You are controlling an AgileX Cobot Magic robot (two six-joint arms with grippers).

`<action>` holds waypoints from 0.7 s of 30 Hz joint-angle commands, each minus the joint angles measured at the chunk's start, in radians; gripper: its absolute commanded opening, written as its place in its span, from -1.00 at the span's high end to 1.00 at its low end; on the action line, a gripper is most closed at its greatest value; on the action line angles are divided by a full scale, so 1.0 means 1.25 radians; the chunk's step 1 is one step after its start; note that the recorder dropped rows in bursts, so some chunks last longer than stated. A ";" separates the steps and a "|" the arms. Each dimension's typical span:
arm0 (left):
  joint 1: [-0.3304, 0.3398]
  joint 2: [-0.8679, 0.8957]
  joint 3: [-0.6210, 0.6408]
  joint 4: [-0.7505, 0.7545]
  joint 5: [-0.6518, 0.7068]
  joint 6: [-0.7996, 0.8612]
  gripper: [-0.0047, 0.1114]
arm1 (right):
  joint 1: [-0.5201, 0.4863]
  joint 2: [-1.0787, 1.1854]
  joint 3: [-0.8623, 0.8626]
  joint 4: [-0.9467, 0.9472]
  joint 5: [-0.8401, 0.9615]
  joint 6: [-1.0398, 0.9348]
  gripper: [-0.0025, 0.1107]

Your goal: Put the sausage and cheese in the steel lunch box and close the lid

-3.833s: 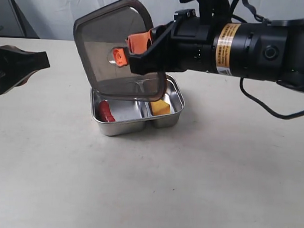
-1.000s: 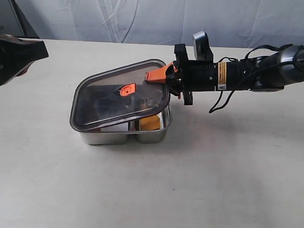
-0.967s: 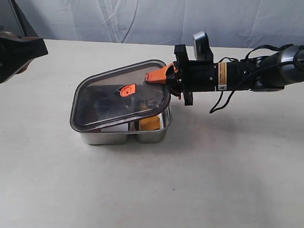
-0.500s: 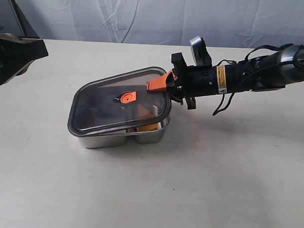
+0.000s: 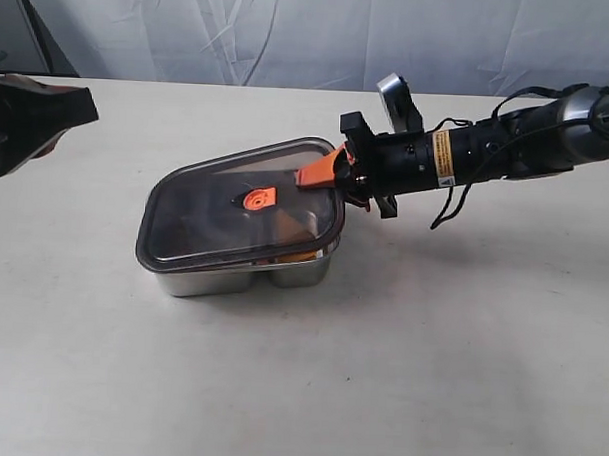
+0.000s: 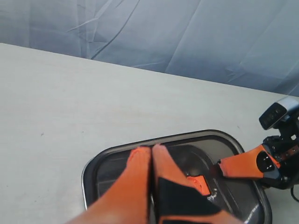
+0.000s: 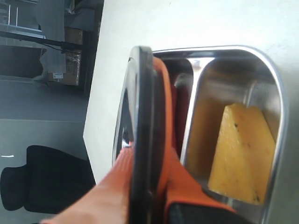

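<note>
The steel lunch box (image 5: 218,278) stands mid-table. The dark translucent lid (image 5: 210,210) lies on it, its right edge slightly raised, with the orange valve tab (image 5: 255,197) on top. My right gripper (image 5: 323,173) is shut on that raised edge. In the right wrist view its fingers (image 7: 184,179) clamp the lid's rim (image 7: 141,107), and the cheese (image 7: 243,149) sits in the smaller compartment. The sausage is hidden under the lid, though a dark red strip (image 7: 180,114) behind the divider may be it. My left gripper (image 6: 152,149) is shut and empty, off to the side of the box.
My left arm (image 5: 33,118) hangs dark at the far left of the exterior view, away from the box. A pale cloth backdrop (image 5: 291,32) runs along the table's far edge. Bare tabletop (image 5: 380,371) surrounds the box.
The lid has come down from held high and upright to lying on the box, right edge still gripped. The box slid a little to the left. The left arm has barely moved.
</note>
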 commanded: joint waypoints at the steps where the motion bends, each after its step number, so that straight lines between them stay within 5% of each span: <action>1: -0.001 0.003 -0.002 0.041 0.014 -0.002 0.92 | 0.005 0.001 -0.022 -0.125 0.055 0.020 0.97; 6: -0.001 0.003 -0.002 0.045 0.007 -0.002 0.92 | 0.005 0.001 -0.027 -0.137 0.057 0.020 0.90; 14: -0.001 0.003 -0.002 0.045 0.005 -0.002 0.92 | 0.005 0.001 -0.027 -0.137 0.063 0.020 0.20; 21: -0.001 0.003 -0.002 0.045 0.008 -0.002 0.92 | 0.005 0.001 -0.027 -0.134 0.054 0.020 0.19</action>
